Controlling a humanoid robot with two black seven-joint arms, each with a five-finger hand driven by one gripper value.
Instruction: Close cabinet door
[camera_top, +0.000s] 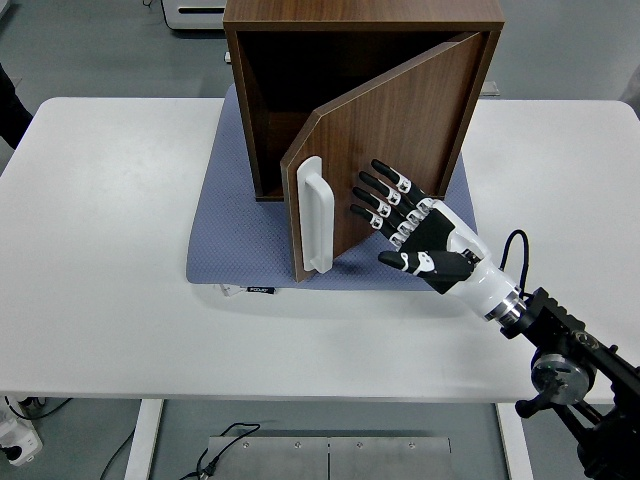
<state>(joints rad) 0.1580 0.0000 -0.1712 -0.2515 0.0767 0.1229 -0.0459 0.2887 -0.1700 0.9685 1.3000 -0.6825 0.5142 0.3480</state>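
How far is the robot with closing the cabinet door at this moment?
Partly done. The cabinet door is swung about halfway shut, but a wide gap still shows the dark inside of the cabinet on the left. In hand: the right robot hand has flat, spread fingers against the door's outer face, beside the white handle, pushing rather than gripping. Left to do: push the door flush with the cabinet front.

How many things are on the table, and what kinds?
Cabinet: 1
Mat: 1
Robot hand: 1, flat against the door
Total: 3
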